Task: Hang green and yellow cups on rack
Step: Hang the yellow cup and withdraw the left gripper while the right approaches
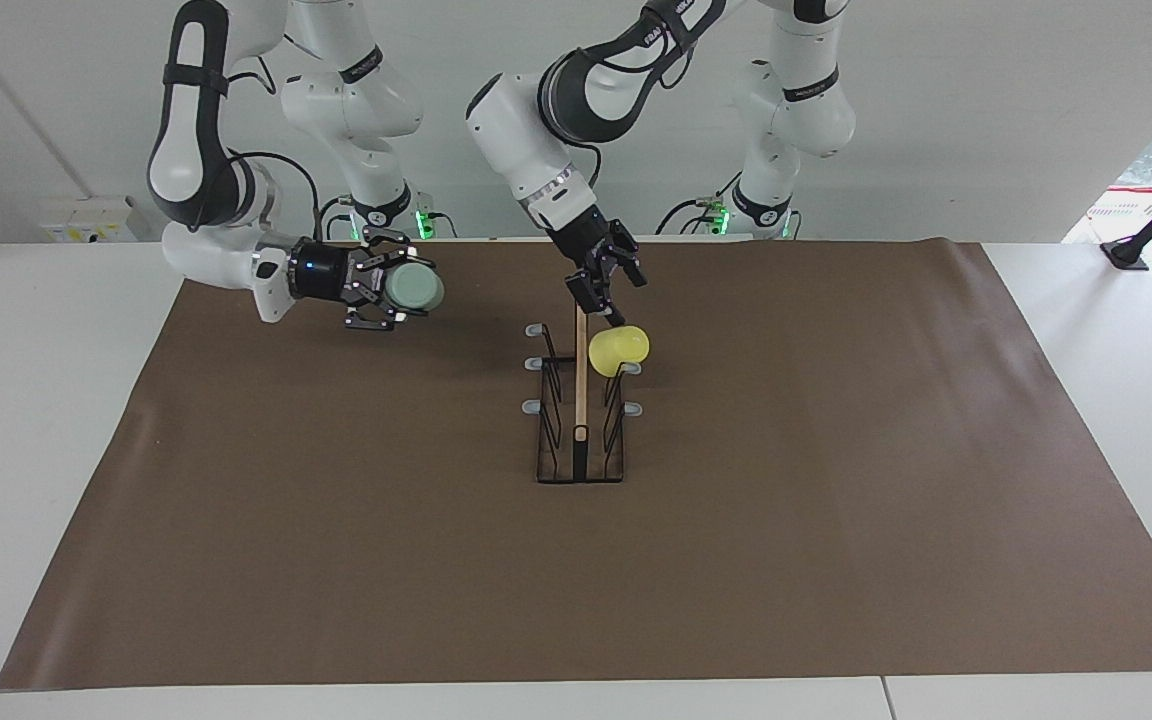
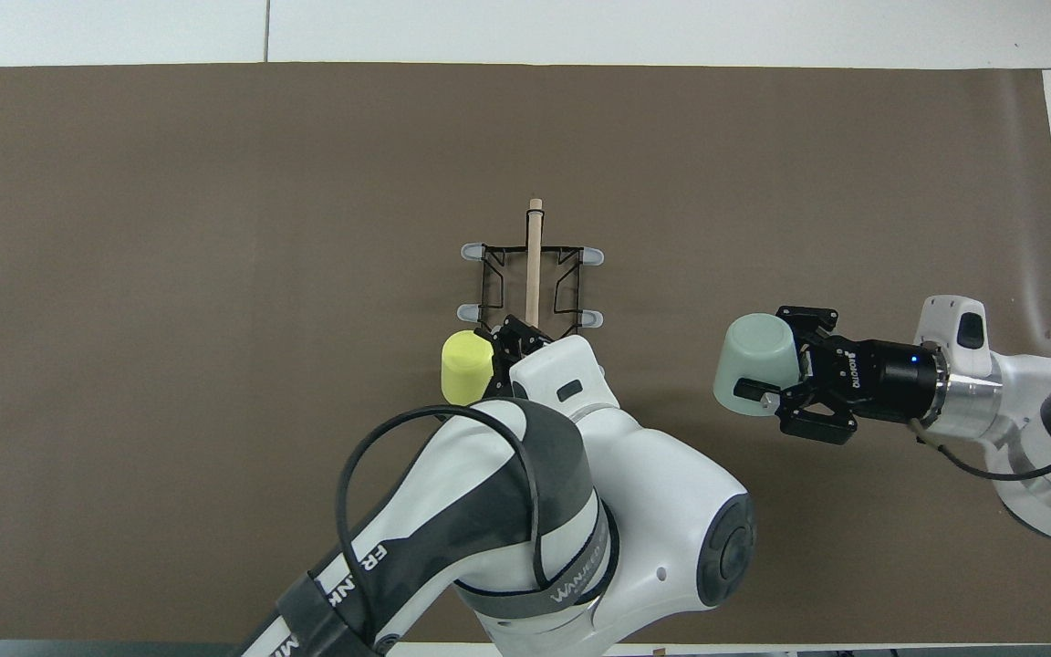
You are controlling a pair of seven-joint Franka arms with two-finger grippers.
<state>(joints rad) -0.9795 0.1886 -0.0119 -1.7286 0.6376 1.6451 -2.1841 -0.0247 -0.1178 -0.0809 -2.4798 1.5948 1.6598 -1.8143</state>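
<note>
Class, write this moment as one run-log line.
yellow cup: on rack | left gripper: open above it | right gripper: holds green cup

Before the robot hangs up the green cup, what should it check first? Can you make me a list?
1. Green cup held in the right pincer: ok.
2. Yellow cup sitting on a prong of the rack: ok.
3. Left pincer let go of the yellow cup: ok, fingers open just above it.
4. Free prongs on the rack's side toward the right arm: ok, three are bare.
5. Left arm out of the way: not ok, it hangs over the rack.
6. Rack standing upright: ok.
</note>
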